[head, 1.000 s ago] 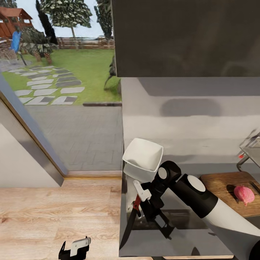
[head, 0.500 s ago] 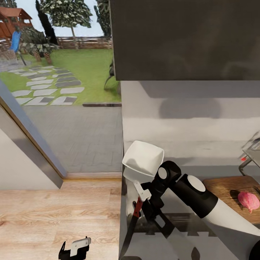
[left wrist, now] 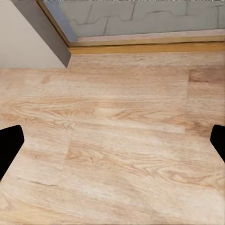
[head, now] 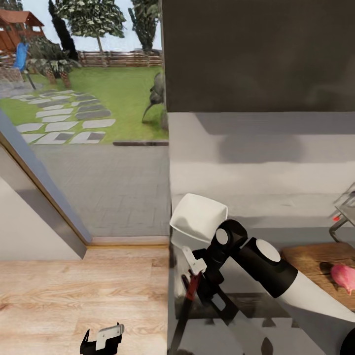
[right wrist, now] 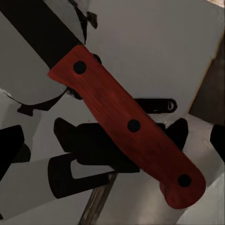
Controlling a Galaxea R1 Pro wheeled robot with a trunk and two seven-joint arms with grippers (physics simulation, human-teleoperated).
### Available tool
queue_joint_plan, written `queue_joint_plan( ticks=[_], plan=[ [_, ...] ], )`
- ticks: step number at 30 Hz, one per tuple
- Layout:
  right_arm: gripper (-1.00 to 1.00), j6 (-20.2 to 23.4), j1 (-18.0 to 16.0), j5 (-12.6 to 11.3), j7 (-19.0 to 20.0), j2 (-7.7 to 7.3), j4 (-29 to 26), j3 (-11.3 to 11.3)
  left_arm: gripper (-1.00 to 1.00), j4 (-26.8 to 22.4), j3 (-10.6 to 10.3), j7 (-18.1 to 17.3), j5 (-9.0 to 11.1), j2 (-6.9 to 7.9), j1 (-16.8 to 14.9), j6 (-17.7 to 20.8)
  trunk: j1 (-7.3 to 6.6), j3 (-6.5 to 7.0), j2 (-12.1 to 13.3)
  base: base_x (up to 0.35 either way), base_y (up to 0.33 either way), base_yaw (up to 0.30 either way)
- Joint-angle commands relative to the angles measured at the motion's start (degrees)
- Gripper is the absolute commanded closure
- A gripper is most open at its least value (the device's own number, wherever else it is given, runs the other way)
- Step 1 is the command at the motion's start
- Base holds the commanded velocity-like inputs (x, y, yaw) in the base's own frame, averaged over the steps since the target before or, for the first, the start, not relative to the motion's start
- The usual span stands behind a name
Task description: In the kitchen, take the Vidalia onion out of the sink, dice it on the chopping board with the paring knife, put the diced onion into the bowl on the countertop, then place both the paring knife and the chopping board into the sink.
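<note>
The paring knife [head: 191,288] lies at the left end of the grey countertop [head: 276,207], red handle [right wrist: 129,124] toward the bowl and dark blade [right wrist: 40,28] pointing at the near edge. My right gripper [head: 198,282] hangs just over the handle, open, its fingers [right wrist: 9,147] spread wide to either side. The white bowl [head: 199,217] stands right behind it. The pinkish Vidalia onion [head: 344,277] rests on the wooden chopping board [head: 313,256] at the right edge. My left gripper [head: 101,339] is open, low over the floor.
The sink's tap with its red knob [head: 340,217] peeks in at the far right. A dark upper cabinet [head: 256,54] hangs over the counter. The pale wood floor [left wrist: 117,131] and a glass door to the garden lie left of the counter's end.
The whole picture has slid a little to the right and down, so the camera moved. My right gripper stays over the knife handle; the left gripper has not moved.
</note>
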Motion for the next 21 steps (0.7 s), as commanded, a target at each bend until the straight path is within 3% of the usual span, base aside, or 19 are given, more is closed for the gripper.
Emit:
queue_joint_plan(
  ticks=[1, 21],
  plan=[
    [-1.00, 0.6, -0.1, 0.2, 0.2, -0.04, -0.1, 0.1, -1.00, 0.2, -0.5, 0.2, 0.3, -0.05, -0.1, -0.3, 0.05, -0.10, -0.1, 0.133, 0.130, 0.000],
    [-1.00, 0.5, -0.1, 0.3, 0.2, -0.04, 0.0, 0.3, -1.00, 0.2, -0.5, 0.2, 0.3, -0.05, -0.1, -0.3, 0.05, -0.10, -0.1, 0.026, 0.025, 0.000]
  ],
)
